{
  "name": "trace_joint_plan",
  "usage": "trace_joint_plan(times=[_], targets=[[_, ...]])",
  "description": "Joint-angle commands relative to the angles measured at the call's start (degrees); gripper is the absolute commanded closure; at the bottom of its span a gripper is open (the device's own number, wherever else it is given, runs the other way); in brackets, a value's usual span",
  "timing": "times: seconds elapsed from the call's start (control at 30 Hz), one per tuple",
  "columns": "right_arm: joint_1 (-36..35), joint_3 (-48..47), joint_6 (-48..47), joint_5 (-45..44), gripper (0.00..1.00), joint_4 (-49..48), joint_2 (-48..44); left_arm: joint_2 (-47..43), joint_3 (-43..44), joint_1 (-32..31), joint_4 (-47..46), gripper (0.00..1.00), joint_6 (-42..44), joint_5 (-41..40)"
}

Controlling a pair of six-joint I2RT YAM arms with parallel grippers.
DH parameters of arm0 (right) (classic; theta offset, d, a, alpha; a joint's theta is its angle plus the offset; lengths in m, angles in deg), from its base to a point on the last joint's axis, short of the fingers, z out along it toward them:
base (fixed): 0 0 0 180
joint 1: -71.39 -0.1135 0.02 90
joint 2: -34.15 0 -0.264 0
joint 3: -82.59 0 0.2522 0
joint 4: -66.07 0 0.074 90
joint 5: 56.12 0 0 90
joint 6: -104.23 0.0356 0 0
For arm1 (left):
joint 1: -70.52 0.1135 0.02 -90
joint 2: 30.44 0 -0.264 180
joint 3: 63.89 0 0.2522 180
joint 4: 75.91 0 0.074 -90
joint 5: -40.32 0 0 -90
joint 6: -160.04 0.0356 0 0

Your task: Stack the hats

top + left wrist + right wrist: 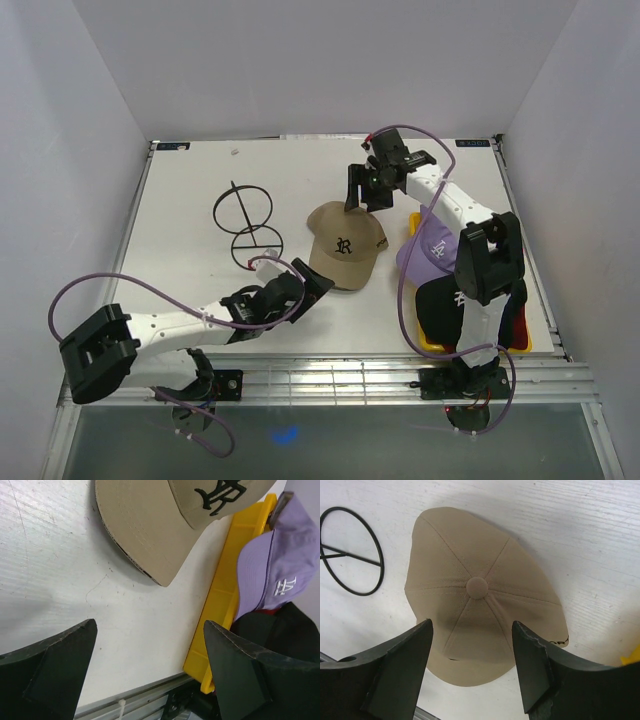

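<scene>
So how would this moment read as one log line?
tan hat: on table, free | right pincer: open over it | left pincer: open, empty

Tan cap: woven cloth, matt, stitched seams, cloth-covered top button, black embroidered logo
Lavender cap: matt cloth, white embroidery
Black cap: dark matt cloth
Yellow tray: smooth plastic, slight sheen
Worktop: white, matt, fine ridged grain, hairline scratches
Wire stand: thin black metal
Left pincer: matt black plastic, edges scuffed pale
</scene>
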Motion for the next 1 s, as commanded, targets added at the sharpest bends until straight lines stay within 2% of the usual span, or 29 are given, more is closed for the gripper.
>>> trace_joint_plan(times=[0.0,0.2,0.27,0.43,0.57,0.83,0.97], targets=[[-0.06,1.14,0.24,2.30,0.30,-3.10,-0.77,1.92,-2.82,-0.09,-11.87,0.02,-6.97,-3.25],[-0.06,2.20,0.77,4.06,0.32,-3.28,-0.67,7.10,-5.45,1.93,-19.95,0.02,-8.56,-3.52],[-0.06,3.52,0.77,3.97,0.34,-3.54,-1.38,9.83,-5.90,3.59,-24.77,0.05,-8.30,-2.46],[-0.06,5.28,0.94,3.71,0.37,-3.72,-2.70,16.07,-4.58,5.18,-28.93,0.13,-7.95,1.05],[-0.06,5.54,1.65,4.67,0.39,-3.72,-3.31,20.37,-4.23,5.54,-31.13,0.24,-9.27,2.02],[-0.06,6.95,1.73,4.85,0.40,-3.89,-5.33,21.52,-3.44,6.94,-32.62,0.43,-8.39,3.16],[-0.06,7.65,1.91,4.68,0.43,-3.89,-6.65,21.62,-3.00,7.47,-33.77,0.62,-7.16,4.66]])
